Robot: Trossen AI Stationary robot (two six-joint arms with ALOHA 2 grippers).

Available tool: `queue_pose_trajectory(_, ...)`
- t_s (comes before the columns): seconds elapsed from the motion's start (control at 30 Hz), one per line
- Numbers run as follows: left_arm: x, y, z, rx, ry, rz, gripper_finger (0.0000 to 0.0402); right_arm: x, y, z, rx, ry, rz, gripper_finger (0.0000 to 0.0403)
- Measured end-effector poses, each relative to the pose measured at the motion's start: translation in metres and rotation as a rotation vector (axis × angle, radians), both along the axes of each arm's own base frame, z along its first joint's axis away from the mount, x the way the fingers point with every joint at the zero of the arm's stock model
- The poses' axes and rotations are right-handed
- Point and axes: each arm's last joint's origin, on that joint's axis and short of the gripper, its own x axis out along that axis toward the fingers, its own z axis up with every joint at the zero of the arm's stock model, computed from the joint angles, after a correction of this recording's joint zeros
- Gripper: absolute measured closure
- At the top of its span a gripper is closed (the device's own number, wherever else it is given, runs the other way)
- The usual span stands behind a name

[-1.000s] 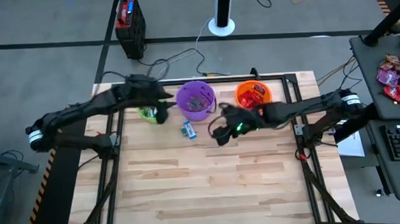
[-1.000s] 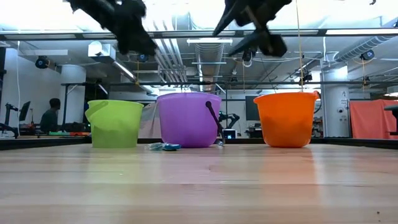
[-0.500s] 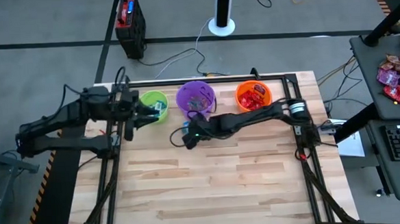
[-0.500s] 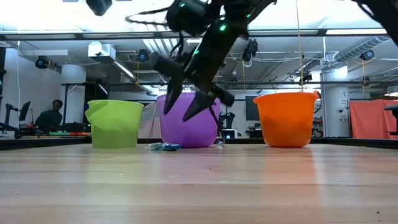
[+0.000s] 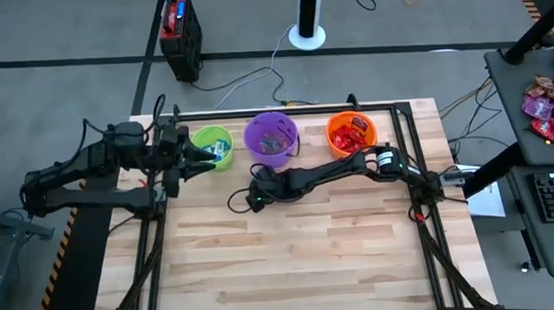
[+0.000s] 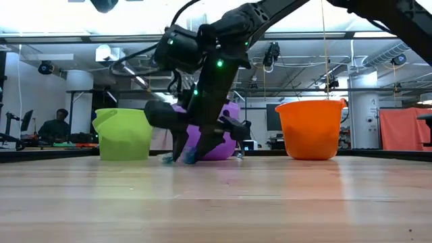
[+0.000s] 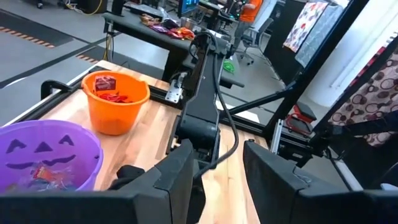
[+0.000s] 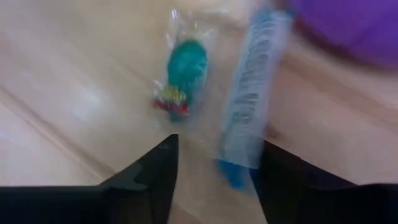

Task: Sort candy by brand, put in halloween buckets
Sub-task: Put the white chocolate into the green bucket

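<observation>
High view has the right gripper [image 5: 254,200] reaching low to the table in front of the purple bucket [image 5: 271,138], surely because the last loose candy lies there, unsorted. Its fingers are partly open and empty, straddling a blue-and-white wrapped candy [image 8: 252,118] with a tiny clear-wrapped green candy [image 8: 183,73] just beside it. The left gripper [image 5: 199,155], fingers parted and empty, waits by the green bucket [image 5: 212,142]; the orange bucket [image 5: 350,132] holds red wrappers.

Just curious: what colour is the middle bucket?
Purple, with a jack-o'-lantern face; clearest in the left wrist view.
</observation>
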Motion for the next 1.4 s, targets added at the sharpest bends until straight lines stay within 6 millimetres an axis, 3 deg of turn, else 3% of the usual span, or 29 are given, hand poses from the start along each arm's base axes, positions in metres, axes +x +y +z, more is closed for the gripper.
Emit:
queue_pose_trajectory(0.27, 0.004, 0.001, -0.005, 0.013, 0.046, -0.005, 0.0277, -0.005, 0.006, -0.008, 0.041, 0.046, 0.044, 0.0370)
queue_pose_trajectory(0.4, 0.003, 0.000, -0.010, 0.018, 0.101, -0.009, 0.0277, -0.013, 0.017, 0.006, 0.059, 0.088, 0.126, 0.0385)
queue_pose_trajectory(0.5, 0.001, 0.000, -0.016, 0.019, 0.161, -0.014, 0.0277, -0.019, 0.031, 0.035, 0.057, 0.065, 0.219, 0.0388)
queue_pose_trajectory(0.8, 0.008, -0.002, -0.050, 0.031, 0.241, -0.129, 0.0272, -0.062, 0.066, 0.155, -0.112, -0.117, 0.617, 0.0390)
queue_pose_trajectory(0.97, 0.023, -0.004, -0.066, 0.035, 0.079, -0.178, 0.0233, -0.086, 0.075, 0.210, -0.251, -0.283, 0.710, 0.0390)
queue_pose_trajectory(1.2, 0.041, -0.003, -0.064, 0.038, -0.230, -0.196, 0.0163, -0.084, 0.081, 0.237, -0.379, -0.473, 0.737, 0.0391)
queue_pose_trajectory(1.4, 0.058, -0.001, -0.056, 0.035, -0.269, -0.227, 0.0163, -0.077, 0.079, 0.235, -0.428, -0.493, 0.750, 0.0391)
